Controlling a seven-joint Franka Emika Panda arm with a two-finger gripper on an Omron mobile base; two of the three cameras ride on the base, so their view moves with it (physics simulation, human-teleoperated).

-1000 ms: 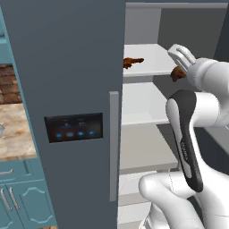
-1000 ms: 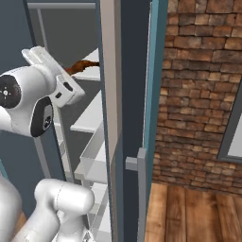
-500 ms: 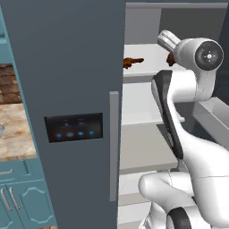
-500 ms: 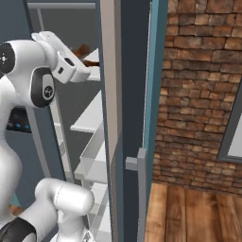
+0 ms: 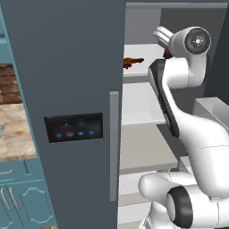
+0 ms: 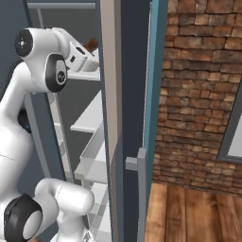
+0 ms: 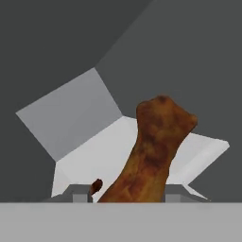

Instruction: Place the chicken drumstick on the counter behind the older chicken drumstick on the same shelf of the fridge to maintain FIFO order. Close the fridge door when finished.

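Observation:
My gripper (image 6: 90, 50) is shut on the chicken drumstick (image 7: 153, 151), reddish-brown, its bone end pointing into the fridge (image 5: 67, 67). The hand reaches inside at the height of the upper white shelf (image 5: 139, 74). In the right base view a bit of the held drumstick (image 6: 91, 44) shows past the hand. The older drumstick (image 5: 132, 62) lies at the left front of that shelf, and in the hand view it is a small brown spot (image 7: 96, 185) low and left of the held one. The fridge door (image 6: 133, 94) stands open to my right.
The fridge's other door, with its blue-lit black panel (image 5: 74, 127), is closed on the left. The beige counter (image 5: 13, 134) over teal cabinets lies left of it. Lower white shelves (image 5: 143, 152) and door bins (image 6: 92, 153) sit below the arm. A brick wall (image 6: 203, 94) is at right.
The arm has swung up and further into the fridge, carrying the drumstick from in front of the shelf to above it. The older drumstick has not moved.

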